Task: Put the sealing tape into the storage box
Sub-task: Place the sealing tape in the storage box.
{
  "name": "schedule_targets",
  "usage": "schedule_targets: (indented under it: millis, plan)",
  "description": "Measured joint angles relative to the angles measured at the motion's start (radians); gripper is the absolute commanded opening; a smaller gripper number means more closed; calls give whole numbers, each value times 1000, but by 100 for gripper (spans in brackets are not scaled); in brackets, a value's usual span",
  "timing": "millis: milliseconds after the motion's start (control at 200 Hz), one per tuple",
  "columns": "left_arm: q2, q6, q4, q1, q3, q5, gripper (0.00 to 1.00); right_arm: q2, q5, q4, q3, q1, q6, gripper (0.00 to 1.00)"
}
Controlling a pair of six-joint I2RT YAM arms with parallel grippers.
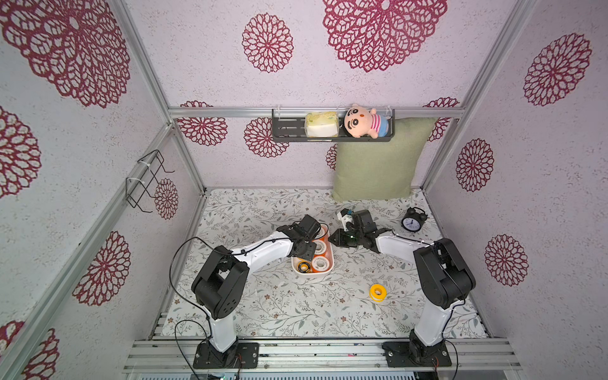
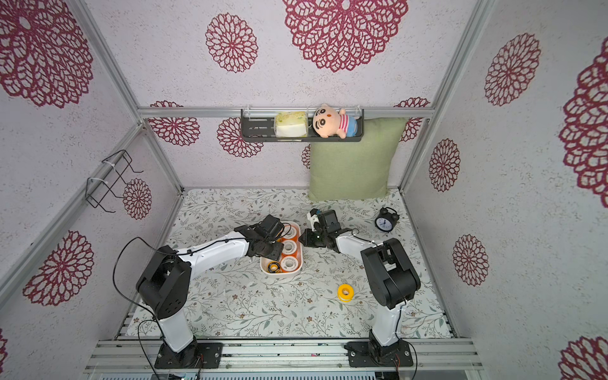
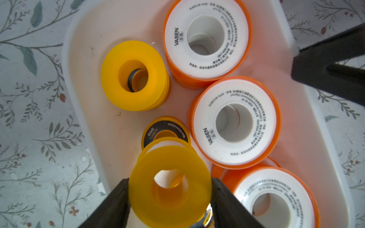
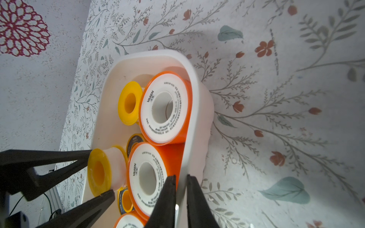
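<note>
**One roll held over the storage box, another lying outside it**

In both top views the storage box (image 1: 333, 261) (image 2: 300, 261) sits mid-table between the arms. Their wrists hide the fingers, so neither grip can be read here. Only these views show the loose yellow roll (image 1: 377, 292) (image 2: 345, 292), flat on the table, well apart from the box and near the right arm.

The left wrist view shows the left gripper (image 3: 169, 180) partly spread, its fingers pressed against opposite sides of the held yellow roll (image 3: 146, 197). That roll is above the box's inside, over a black-faced roll (image 3: 158, 128). Another yellow roll (image 3: 114, 79) and three orange rolls (image 3: 175, 37) stand inside too.

The right wrist view shows the right gripper (image 4: 180, 176) almost closed. It pinches the box's side wall, with one finger inside and one outside.
</note>
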Motion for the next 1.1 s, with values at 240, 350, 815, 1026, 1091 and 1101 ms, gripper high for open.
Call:
schedule_targets:
  millis: [240, 350, 815, 1026, 1091, 1101]
  plan:
    - [9, -2, -1, 1, 1, 0, 67, 0, 0, 0, 0, 0, 0, 17]
    - [10, -4, 0, 1, 1, -1, 67, 0, 0, 0, 0, 0, 0, 17]
    - [19, -15, 4, 6, 8, -5, 69, 1, 0, -4, 3, 0, -1, 17]
    - [21, -23, 10, 9, 10, -7, 71, 1, 0, -5, 3, 0, -1, 17]
    - [23, -26, 11, 10, 15, -9, 71, 1, 0, -5, 3, 0, -1, 17]
    - [24, -26, 11, 11, 16, -9, 71, 1, 0, -5, 3, 0, -1, 17]
